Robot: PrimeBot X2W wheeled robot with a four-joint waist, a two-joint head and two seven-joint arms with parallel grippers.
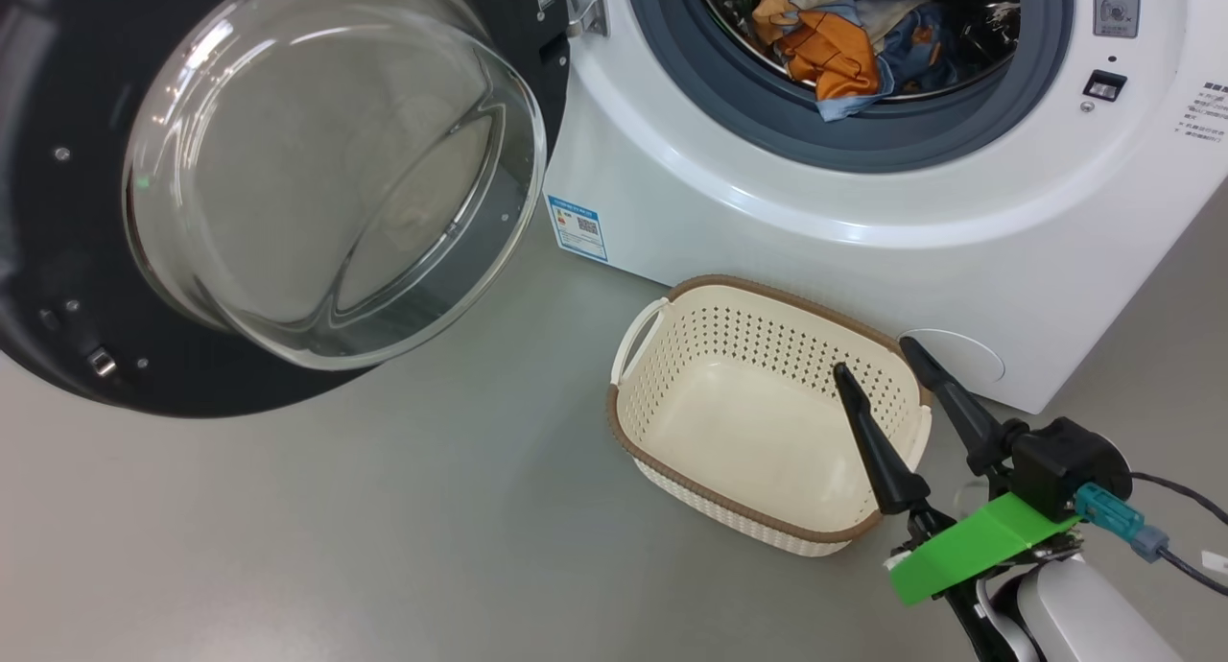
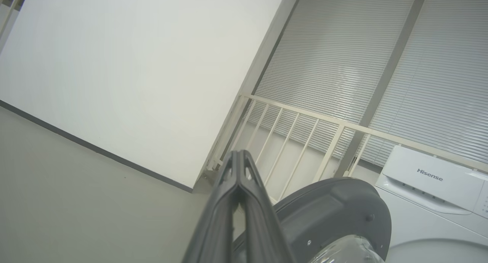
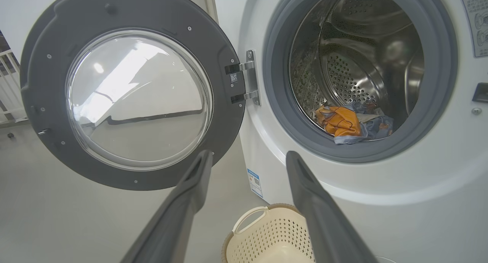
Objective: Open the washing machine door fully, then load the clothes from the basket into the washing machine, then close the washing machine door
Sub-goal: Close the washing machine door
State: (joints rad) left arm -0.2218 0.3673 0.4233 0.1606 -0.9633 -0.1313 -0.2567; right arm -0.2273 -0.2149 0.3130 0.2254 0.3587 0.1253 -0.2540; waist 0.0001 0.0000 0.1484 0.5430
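Clothes loaded, door left to shut

The light-blue and orange printed clothes (image 1: 835, 53) lie in the steel drum of the big white front-loading washing machine (image 1: 863, 249), upper right. The cream perforated plastic basket (image 1: 758, 290), lower centre, is empty. The round black-ringed glass washing machine door (image 1: 317, 182) stands wide at upper left. The left fingers (image 2: 228, 202), pressed together on nothing, point past its grey rim. A push at the outer edge should swing it over the bare grey floor (image 1: 384, 528). The right fingers (image 1: 875, 441), spread wide and empty over the basket, should stay clear of that arc.

Clothes (image 1: 830, 62) lying inside the washing machine (image 1: 863, 249); washing machine door (image 1: 326, 173) hanging open to its left; basket (image 1: 748, 341) sitting on the floor (image 1: 336, 528) before it.
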